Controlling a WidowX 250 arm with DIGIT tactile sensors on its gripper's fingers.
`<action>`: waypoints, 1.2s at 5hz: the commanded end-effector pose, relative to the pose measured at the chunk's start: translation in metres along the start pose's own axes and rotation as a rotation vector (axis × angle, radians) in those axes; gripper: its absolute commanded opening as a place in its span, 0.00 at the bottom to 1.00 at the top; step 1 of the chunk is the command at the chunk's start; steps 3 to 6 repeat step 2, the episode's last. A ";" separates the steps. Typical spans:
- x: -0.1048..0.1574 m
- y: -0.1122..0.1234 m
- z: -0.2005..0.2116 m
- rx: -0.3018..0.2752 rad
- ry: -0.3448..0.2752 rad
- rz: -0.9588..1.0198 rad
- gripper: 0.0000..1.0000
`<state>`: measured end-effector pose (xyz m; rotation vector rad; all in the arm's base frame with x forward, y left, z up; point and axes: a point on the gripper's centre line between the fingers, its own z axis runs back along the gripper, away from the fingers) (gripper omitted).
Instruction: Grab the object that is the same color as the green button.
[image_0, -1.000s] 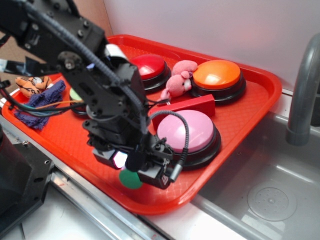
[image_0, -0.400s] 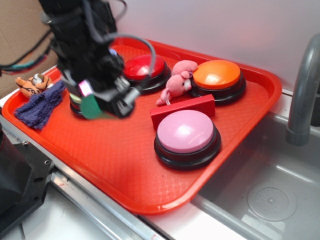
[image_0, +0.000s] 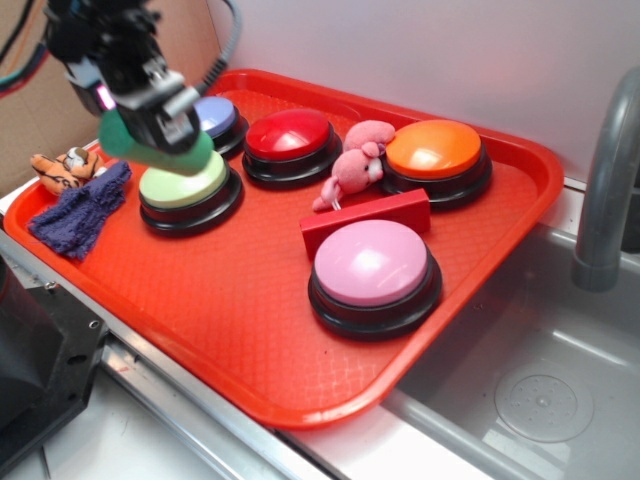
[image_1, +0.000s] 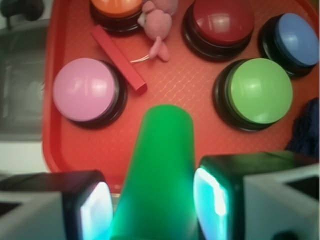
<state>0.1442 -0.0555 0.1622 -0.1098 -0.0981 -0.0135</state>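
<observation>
Holding a plain matte green cylinder (image_1: 161, 170), darker than the pale lime dome of the green button (image_0: 183, 181); smooth, unmarked, no readable label or writing anywhere. Clamped between the two lit pads of the claw (image_0: 150, 125), closed snugly on both sides, one end jutting forward past the fingertips. Raised clear of the red tray (image_0: 260, 340), hanging just above the green button, near the blue button (image_0: 214, 116) and the purple cloth (image_0: 78, 212).
</observation>
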 end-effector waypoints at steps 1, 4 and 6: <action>0.007 0.015 0.022 -0.007 -0.091 0.006 0.00; 0.006 0.018 0.025 -0.003 -0.080 0.005 0.00; 0.006 0.018 0.025 -0.003 -0.080 0.005 0.00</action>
